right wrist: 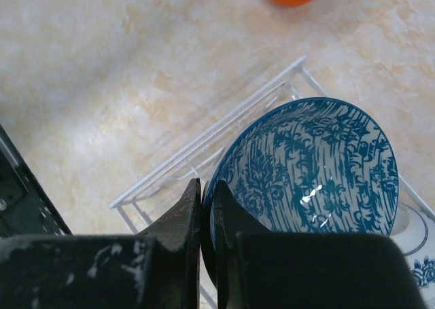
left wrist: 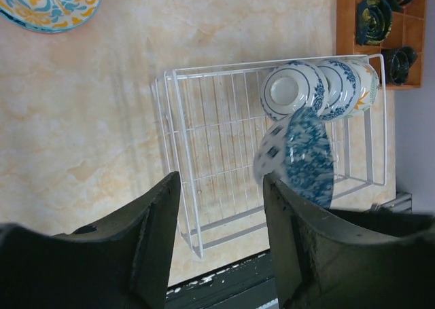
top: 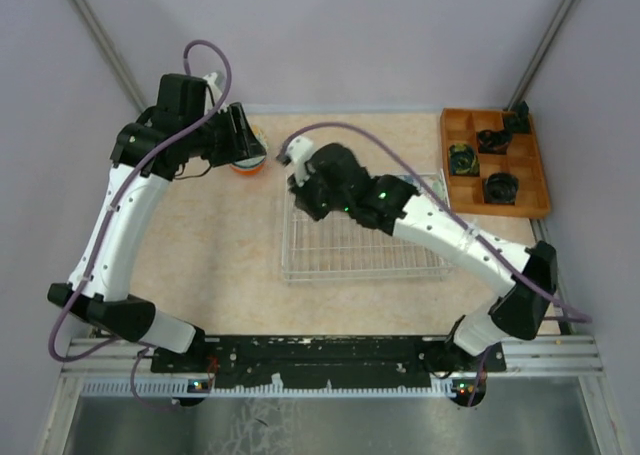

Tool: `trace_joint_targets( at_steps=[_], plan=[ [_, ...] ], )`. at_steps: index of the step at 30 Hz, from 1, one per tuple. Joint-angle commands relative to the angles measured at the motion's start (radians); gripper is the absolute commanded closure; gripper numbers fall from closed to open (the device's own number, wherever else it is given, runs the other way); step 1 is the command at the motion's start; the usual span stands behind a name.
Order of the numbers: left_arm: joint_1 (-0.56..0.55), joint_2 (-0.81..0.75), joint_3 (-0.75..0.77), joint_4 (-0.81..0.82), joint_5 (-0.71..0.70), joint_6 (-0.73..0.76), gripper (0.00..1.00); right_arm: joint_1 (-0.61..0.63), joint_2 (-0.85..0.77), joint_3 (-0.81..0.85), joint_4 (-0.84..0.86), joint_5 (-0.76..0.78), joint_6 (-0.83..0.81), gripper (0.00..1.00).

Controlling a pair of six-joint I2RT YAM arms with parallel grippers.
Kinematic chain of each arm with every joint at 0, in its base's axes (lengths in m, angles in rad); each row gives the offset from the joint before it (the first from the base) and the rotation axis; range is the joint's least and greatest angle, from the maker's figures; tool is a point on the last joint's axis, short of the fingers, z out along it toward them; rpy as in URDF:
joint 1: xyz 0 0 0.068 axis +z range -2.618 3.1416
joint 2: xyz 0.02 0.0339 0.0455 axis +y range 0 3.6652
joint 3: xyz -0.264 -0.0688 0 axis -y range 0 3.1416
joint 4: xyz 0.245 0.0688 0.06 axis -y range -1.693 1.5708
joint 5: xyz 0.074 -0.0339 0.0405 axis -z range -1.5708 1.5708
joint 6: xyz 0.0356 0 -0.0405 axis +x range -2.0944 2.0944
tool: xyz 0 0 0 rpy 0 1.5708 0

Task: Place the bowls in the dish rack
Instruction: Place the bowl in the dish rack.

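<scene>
My right gripper (right wrist: 207, 195) is shut on the rim of a blue-patterned bowl (right wrist: 312, 166) and holds it tilted over the far-left part of the white wire dish rack (right wrist: 204, 144). In the left wrist view that bowl (left wrist: 302, 153) looks blurred above the rack (left wrist: 204, 125). Three bowls (left wrist: 296, 88) stand on edge in a row at the rack's far end. My left gripper (left wrist: 221, 180) is open with nothing between its fingers. It hangs by an orange bowl (top: 247, 165) on the table, whose yellow and blue inside (left wrist: 51, 3) shows in the left wrist view.
An orange wooden compartment tray (top: 530, 180) with several black items stands at the back right, beside the rack (top: 360, 250). The black base rail (top: 320, 355) runs along the table's near edge. Grey walls close in the back and both sides.
</scene>
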Motion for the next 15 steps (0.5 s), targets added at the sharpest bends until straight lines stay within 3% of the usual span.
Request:
trace_joint_targets(
  at_steps=[1,8,15],
  plan=[
    [0.003,0.008,-0.070,0.110,0.023,-0.010,0.42,-0.191,-0.098,-0.080,0.206,-0.234,0.231,1.00],
    [-0.009,0.014,-0.226,0.240,0.081,-0.016,0.44,-0.346,-0.072,-0.259,0.476,-0.424,0.509,1.00],
    [-0.029,0.040,-0.290,0.293,0.092,-0.009,0.48,-0.376,-0.026,-0.379,0.672,-0.429,0.672,1.00]
  ],
)
